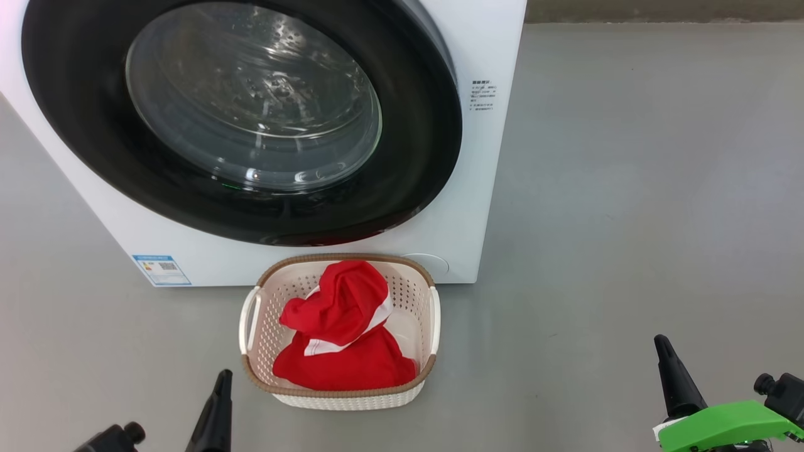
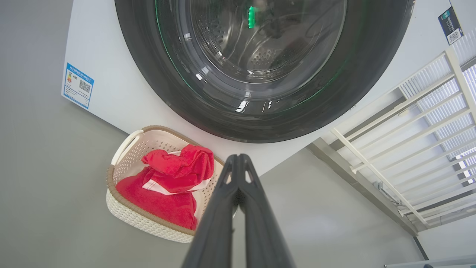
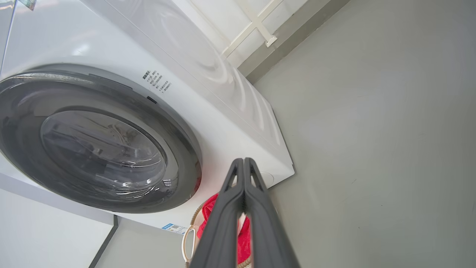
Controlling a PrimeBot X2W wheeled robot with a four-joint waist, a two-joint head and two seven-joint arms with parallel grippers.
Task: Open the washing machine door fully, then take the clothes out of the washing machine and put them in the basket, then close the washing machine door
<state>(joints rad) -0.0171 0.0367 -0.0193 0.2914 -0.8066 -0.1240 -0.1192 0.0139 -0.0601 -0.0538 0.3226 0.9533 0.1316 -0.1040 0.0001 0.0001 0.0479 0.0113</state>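
The washing machine [image 1: 483, 50] stands white and boxy on the grey floor, and its round black-rimmed door [image 1: 251, 119] lies shut flat against the front. Through the glass the steel drum shows. In front of it stands the cream basket [image 1: 433, 314] with the red and white clothes [image 1: 342, 333] heaped inside. My left gripper [image 1: 221, 376] hangs shut and empty just left of the basket. My right gripper [image 1: 661, 342] is shut and empty over bare floor, well to the basket's right. The left wrist view shows door [image 2: 260, 67], basket [image 2: 122, 208] and clothes [image 2: 167, 186]; the right wrist view shows door [image 3: 96, 141] and clothes [image 3: 243, 238].
Grey floor [image 1: 628, 188] stretches wide to the machine's right. A blue label sticker [image 1: 161, 270] sits low on the machine's front. A white barred window frame [image 2: 409, 149] and a wall base run behind the machine.
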